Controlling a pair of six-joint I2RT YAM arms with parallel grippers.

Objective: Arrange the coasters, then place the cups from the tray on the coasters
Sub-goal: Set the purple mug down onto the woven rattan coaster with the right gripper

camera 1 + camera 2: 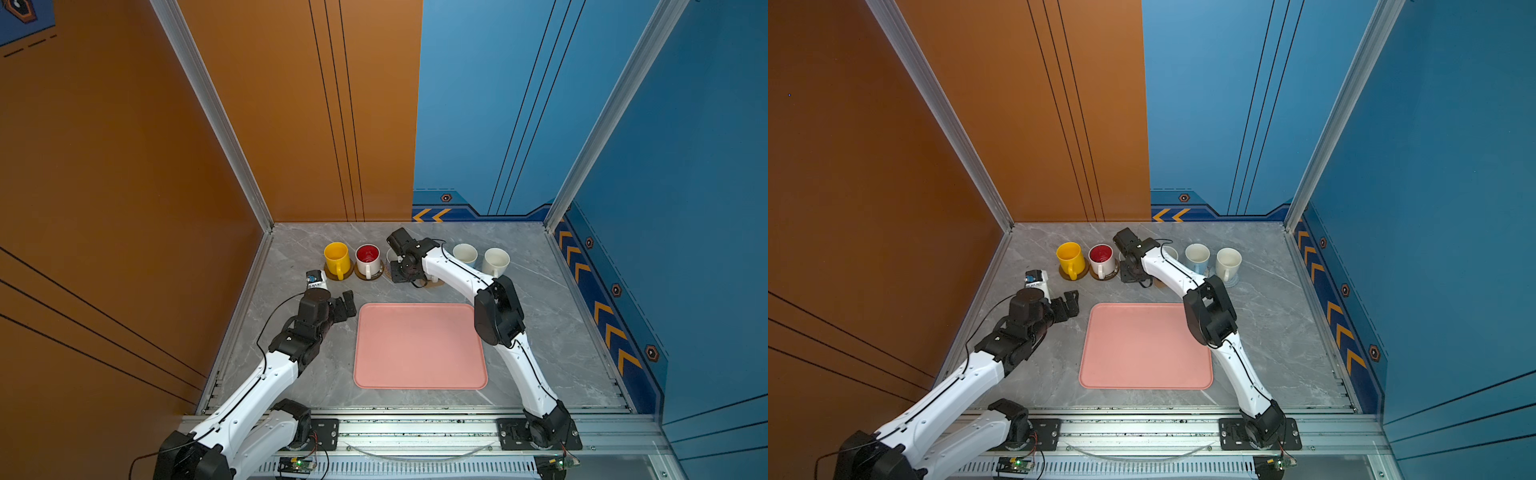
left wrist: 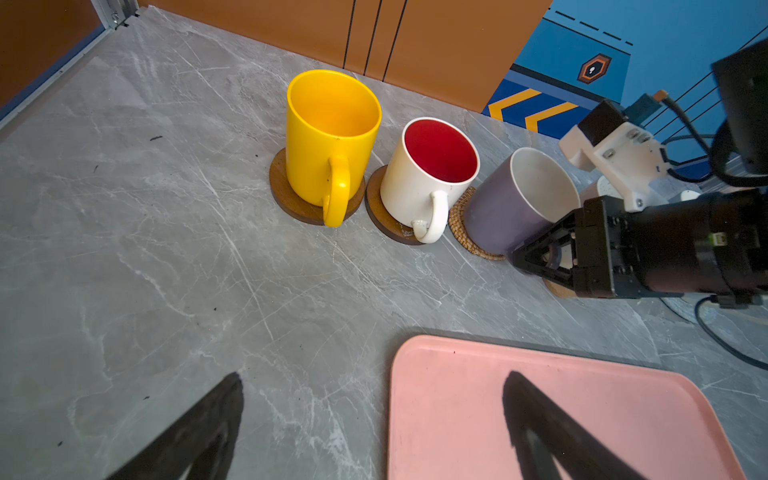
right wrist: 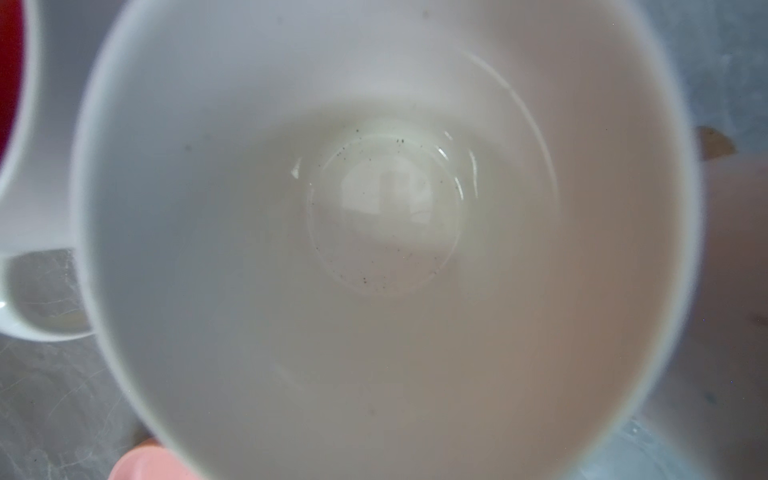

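At the back, a yellow cup and a white cup with a red inside each stand on a dark brown coaster. Next to them the lavender cup sits on the tan woven coaster, and my right gripper is shut on its handle side. The right wrist view shows mostly that cup's white inside. In both top views my right gripper covers this cup. My left gripper hangs open and empty over the pink tray's left edge.
A speckled white cup shows partly behind my right arm, over a light wooden coaster. Further right stand a light blue cup and a plain white cup. Walls close the table at the back and on both sides.
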